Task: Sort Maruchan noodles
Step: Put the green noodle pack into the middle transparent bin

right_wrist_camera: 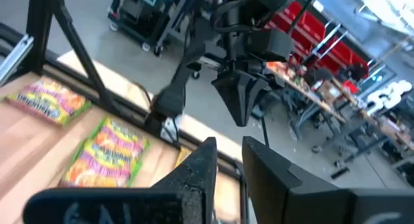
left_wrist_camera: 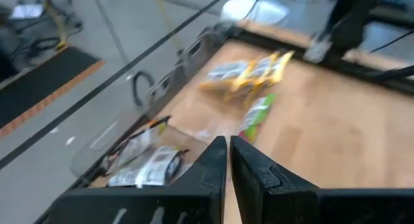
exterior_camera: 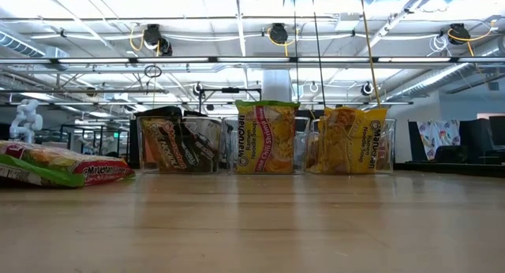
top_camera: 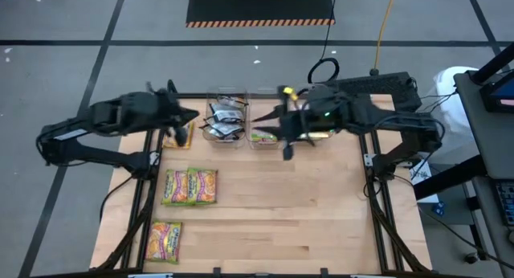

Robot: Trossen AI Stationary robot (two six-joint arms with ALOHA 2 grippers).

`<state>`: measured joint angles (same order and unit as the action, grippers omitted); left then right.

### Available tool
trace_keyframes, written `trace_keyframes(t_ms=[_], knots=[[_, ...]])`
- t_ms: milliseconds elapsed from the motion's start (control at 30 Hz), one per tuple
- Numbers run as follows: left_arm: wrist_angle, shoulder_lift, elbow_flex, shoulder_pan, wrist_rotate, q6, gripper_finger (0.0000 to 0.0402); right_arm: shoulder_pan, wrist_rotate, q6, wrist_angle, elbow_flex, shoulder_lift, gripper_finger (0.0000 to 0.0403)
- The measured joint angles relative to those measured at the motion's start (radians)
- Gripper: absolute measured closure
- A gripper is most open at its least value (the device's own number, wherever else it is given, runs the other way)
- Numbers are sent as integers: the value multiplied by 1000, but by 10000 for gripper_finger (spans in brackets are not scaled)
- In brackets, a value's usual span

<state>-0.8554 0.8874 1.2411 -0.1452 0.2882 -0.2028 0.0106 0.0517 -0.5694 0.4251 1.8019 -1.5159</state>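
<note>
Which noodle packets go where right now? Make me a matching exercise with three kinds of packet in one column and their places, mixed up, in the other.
Things:
1. black packets
2. yellow-orange packets
3. loose green-and-pink packets

Places (bins as the low view shows them):
A. lying flat on the bare table, outside the bins
B. standing in the right-end bin
C. slumped in the left-end bin

Pairs: 1-C, 2-B, 3-A
</note>
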Motion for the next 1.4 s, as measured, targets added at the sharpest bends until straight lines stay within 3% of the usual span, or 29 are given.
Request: trace_keyframes(t_ms=[467,633,800,1167,1400], knots=[[-179,-174,0,156,9,-108,373,85,-3,-53,-543,39,-243,335],[-202,-207,0,190,9,-118,373,90,-111,13,-624,53,-314,335],[-265,-235,0,224,-1,-133,373,90,-132,51,-604,53,-373,335],[-464,-239,-1,288,-56,-287,373,98,-134,136,-370,53,-461,335],[-466,-235,-136,334,-143,-411,373,98,-135,198,-301,-13,-461,335]])
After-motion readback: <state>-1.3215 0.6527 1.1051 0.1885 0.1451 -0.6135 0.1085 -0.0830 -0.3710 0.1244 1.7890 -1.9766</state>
